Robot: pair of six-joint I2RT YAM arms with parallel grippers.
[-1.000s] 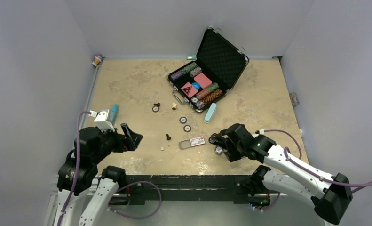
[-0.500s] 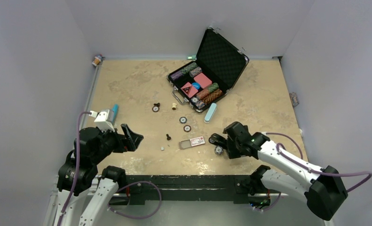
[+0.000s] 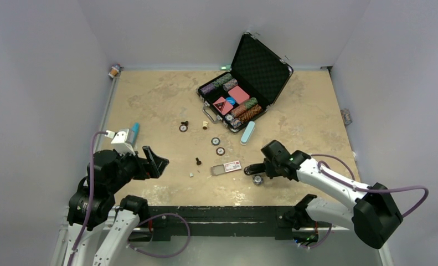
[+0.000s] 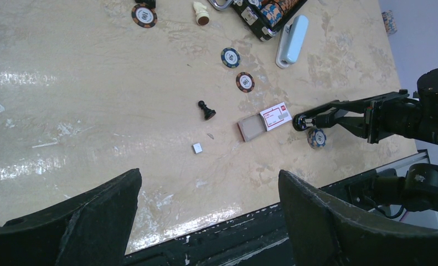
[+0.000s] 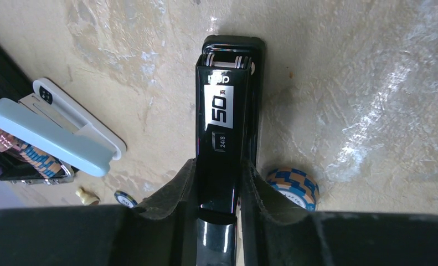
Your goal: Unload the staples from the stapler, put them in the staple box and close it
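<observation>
- Top external view: the right gripper [image 3: 256, 167], lower right of centre, is closed on the black stapler [image 3: 247, 168]. The stapler's free end pokes out to the left, low over the table [image 3: 150, 100]. The left gripper [image 3: 154, 160], at lower left, is spread wide and holds nothing
- Left wrist view: the stapler [image 4: 312, 118] shows at the right of the frame, clamped from the right by the right gripper [image 4: 344, 113], with a poker chip [image 4: 316, 138] just below its tip. A tiny white cube — likely a die [image 4: 197, 147] — lies on the bare table at centre, below the chess pawn [image 4: 206, 110] and well apart from the stapler. The left gripper [image 4: 208, 177] gapes empty along the bottom edge
- Right wrist view: the right gripper [image 5: 219, 180] pinches the stapler [image 5: 222, 111] by its rear half, and the labelled front end runs up the frame. The body looks shut, with no magazine pulled out
- Judgement — the grip is made, but opening and emptying are not yet done, and whether any staples sit inside cannot be seen
</observation>
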